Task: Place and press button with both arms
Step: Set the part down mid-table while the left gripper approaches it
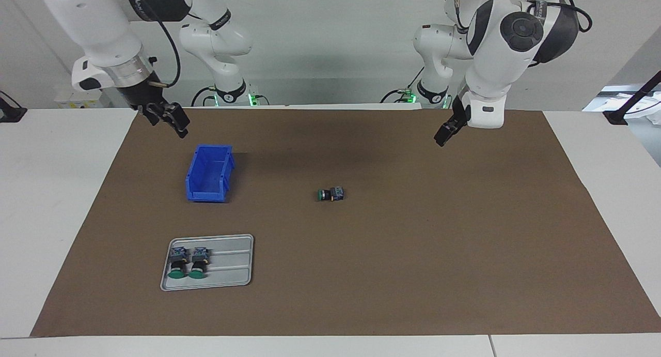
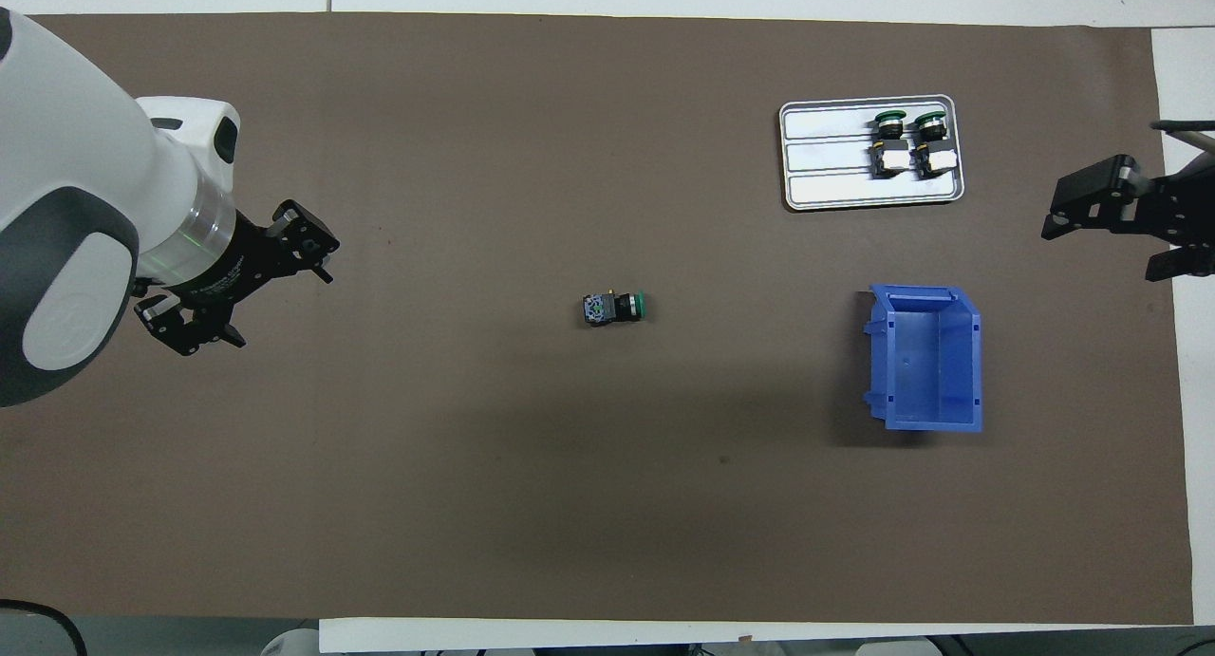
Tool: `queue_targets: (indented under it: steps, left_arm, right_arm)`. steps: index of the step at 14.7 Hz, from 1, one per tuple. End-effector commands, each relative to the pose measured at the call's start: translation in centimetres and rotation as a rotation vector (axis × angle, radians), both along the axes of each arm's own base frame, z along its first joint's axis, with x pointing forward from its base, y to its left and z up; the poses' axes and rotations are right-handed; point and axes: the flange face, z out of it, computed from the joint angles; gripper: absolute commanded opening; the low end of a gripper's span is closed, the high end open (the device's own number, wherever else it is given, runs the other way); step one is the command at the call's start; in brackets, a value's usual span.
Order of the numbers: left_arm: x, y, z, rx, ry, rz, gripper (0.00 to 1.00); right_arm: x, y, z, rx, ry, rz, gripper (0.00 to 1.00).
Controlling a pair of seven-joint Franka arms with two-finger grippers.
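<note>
Both hands hung in the air with nothing in them. On the left arm, the hand (image 2: 237, 286) was raised over bare brown mat toward that arm's end of the surface, its fingers apart. On the right arm, the hand (image 1: 166, 118) hovered just above the mat's robot-side edge, close to the blue bin (image 1: 209, 173); its fingers were apart.

One button (image 1: 331, 194) lay on its side near the middle of the mat, alone, well apart from both hands, with its green cap pointing toward the right arm's end of the surface. Two more buttons (image 1: 188, 262) lay side by side in the grey tray (image 1: 232, 261), which sat farther from the robots than the bin, both at the right arm's end.

My reading is that the placing step looked done, the single button having been set out in the middle, and that pressing had not begun. The next move would call for one hand to come down and steady the black body or the block end, since the button lay loose and would likely roll or slide, while the other hand pushed squarely along its axis onto the green cap.
</note>
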Motion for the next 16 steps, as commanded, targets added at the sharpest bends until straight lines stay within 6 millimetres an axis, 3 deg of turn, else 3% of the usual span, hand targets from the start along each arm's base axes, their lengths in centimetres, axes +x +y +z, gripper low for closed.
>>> queue_targets:
  steps: [1,4,6,7,10,11,15,16]
  left_arm:
    - [0.3,-3.0,-1.4,0.021,0.011,0.070,1.00]
    - [0.5,-6.3,-2.9,0.034,-0.018,0.164,1.00]
    - [0.5,-7.5,-3.9,0.045,-0.013,0.226,1.00]
    - [-0.1,-9.5,-5.1,0.060,-0.007,0.252,1.00]
    - [0.3,-12.5,-6.4,0.022,-0.062,0.451,1.00]
    - [-0.8,-14.9,-7.5,0.029,-0.062,0.465,1.00]
    - [-2.2,-21.0,-11.0,0.030,-0.072,0.653,1.00]
    - [-3.9,-23.9,-13.9,0.071,-0.054,0.650,1.00]
  right_arm:
    - [-1.0,0.1,0.2,0.007,0.011,0.059,0.99]
    - [-0.9,0.5,0.1,0.015,0.009,0.105,0.99]
    - [-0.9,0.5,-0.1,0.016,0.015,0.187,0.99]
    - [-1.0,1.0,0.1,0.007,0.019,0.235,0.99]
    - [-1.5,1.5,0.6,-0.048,0.039,0.294,0.99]
    - [-1.6,1.1,0.5,-0.040,0.041,0.306,0.99]
    - [-1.9,0.8,0.0,-0.034,0.049,0.334,0.99]
    - [-2.2,0.8,-0.4,-0.033,0.050,0.336,0.99]
